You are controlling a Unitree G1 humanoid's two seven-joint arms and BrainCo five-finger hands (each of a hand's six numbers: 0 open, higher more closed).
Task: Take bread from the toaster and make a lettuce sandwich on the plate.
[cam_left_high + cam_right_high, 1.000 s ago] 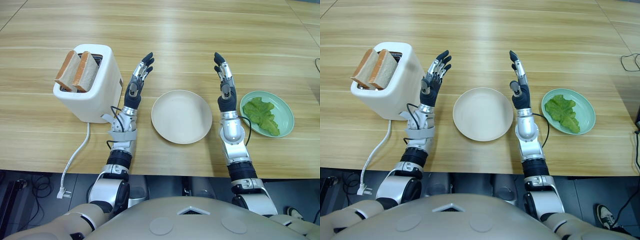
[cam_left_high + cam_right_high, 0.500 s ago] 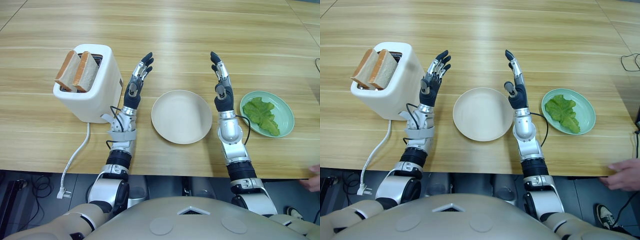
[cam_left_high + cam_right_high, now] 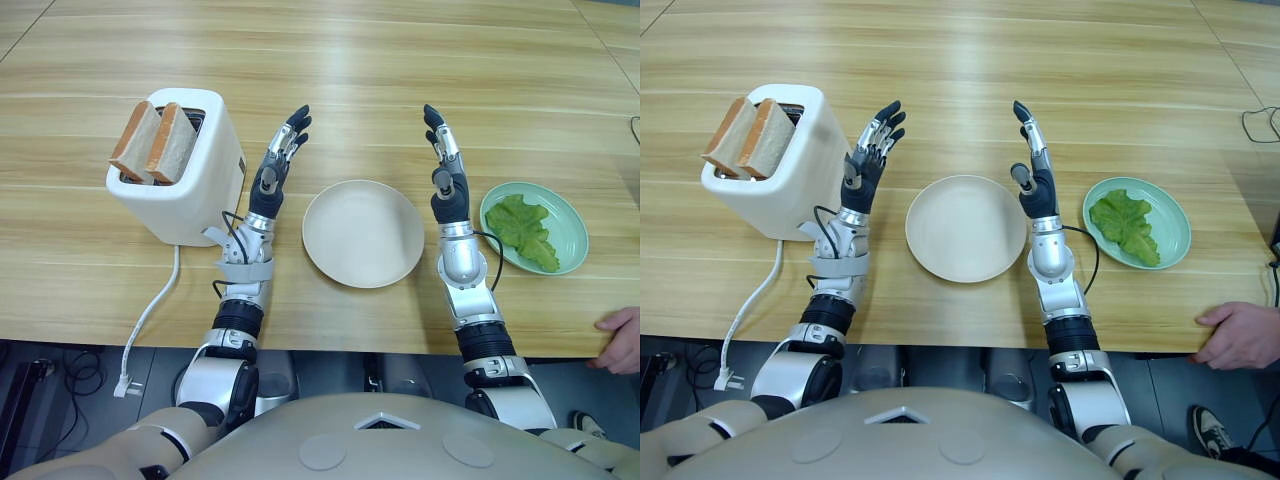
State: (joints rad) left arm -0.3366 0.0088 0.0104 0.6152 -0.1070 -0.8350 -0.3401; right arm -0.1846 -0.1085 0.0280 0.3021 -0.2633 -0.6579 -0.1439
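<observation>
Table (image 3: 400,60) stretched wide beyond, plate (image 3: 363,233) set near its front edge, flanked by left hand (image 3: 272,175) and right hand (image 3: 445,175), both spread empty.

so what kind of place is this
Probably a lab test bench staged as a kitchen: a toaster on a wooden table, its plug hanging loose off the edge, cables on the floor below.

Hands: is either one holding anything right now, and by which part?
Nothing is held. The left hand is open beside the toaster, the right hand open between the plate and the lettuce dish. Both bread slices stand in the toaster.
</observation>
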